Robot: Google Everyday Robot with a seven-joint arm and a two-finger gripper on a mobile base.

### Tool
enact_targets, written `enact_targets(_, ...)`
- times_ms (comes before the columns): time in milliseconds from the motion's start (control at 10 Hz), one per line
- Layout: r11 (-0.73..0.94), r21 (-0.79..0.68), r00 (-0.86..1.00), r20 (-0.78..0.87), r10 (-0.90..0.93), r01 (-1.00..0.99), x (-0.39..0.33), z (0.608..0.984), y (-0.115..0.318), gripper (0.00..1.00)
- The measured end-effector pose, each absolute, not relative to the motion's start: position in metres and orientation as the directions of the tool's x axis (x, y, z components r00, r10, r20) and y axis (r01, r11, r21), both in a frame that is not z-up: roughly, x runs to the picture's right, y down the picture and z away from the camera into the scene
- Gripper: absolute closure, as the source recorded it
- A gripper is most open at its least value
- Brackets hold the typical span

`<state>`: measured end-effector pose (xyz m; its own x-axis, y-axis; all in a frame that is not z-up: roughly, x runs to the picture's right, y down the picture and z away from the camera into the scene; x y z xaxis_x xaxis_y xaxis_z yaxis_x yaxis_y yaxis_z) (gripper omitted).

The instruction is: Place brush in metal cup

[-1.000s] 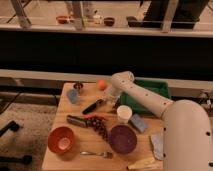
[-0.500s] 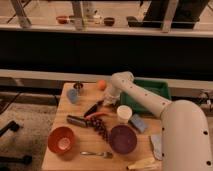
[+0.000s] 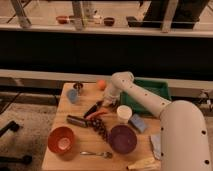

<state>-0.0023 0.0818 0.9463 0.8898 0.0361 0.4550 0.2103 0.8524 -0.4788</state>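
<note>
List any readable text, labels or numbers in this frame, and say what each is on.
None can be read: no lettering shows on the metal cup, the white cup, the green tray or the bowls. The hand is low over the table by the brush.

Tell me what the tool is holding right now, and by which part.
Cannot be told. The tool is low over the table, at the upper end of the brush, but a hold is not visible.

Robot test space in an office-like building, small wooden table (image 3: pixel 60 150) of assorted dishes, speckled grey carpet floor (image 3: pixel 25 117), glass railing with metal posts (image 3: pixel 77 14) behind, gripper (image 3: pixel 104 103) low over the tabletop.
</note>
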Motion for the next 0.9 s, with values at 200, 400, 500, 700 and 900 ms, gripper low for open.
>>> enact_targets(200,0.852,-0.479,0.890,0.455,0.036,0.210,-0.002,0.946,0.082,1.00)
enact_targets(400,0.853,-0.477,0.884,0.466,0.040,0.212,-0.007,0.947,0.081,1.00)
enact_targets(500,0.854,-0.475,0.883,0.467,0.040,0.212,-0.008,0.947,0.081,1.00)
enact_targets(700,0.858,-0.468,0.880,0.474,0.040,0.214,-0.012,0.948,0.079,1.00)
enact_targets(900,0.869,-0.444,0.864,0.501,0.040,0.217,-0.032,0.948,0.067,1.00)
